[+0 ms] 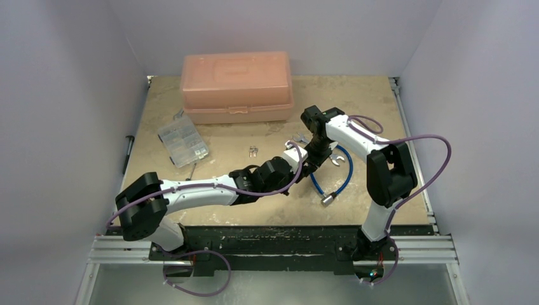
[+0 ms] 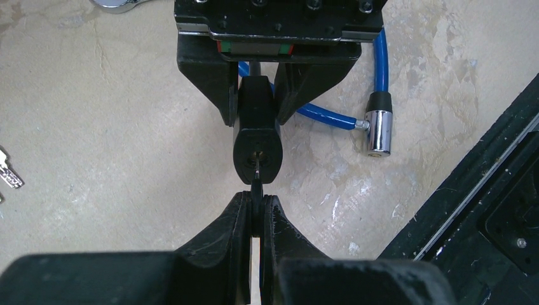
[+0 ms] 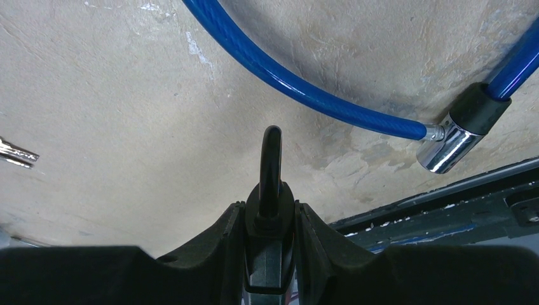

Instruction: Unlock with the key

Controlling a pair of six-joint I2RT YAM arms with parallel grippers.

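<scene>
Note: left tool pinches the key, blade tip at the padlock keyhole; right tool clamps the padlock. Risk: push off-axis and your key twists or slips out.

black padlock, black-headed key with a silver blade, glossy blue cable tipped in chrome (black collar too), mottled beige bench, translucent peach box, clear organiser.

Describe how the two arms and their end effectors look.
Both the left arm and right arm have white shells with black joint housings and looping purple cables. The left end effector and right end effector have matte black, tapering fingers with scuffed surfaces.
</scene>
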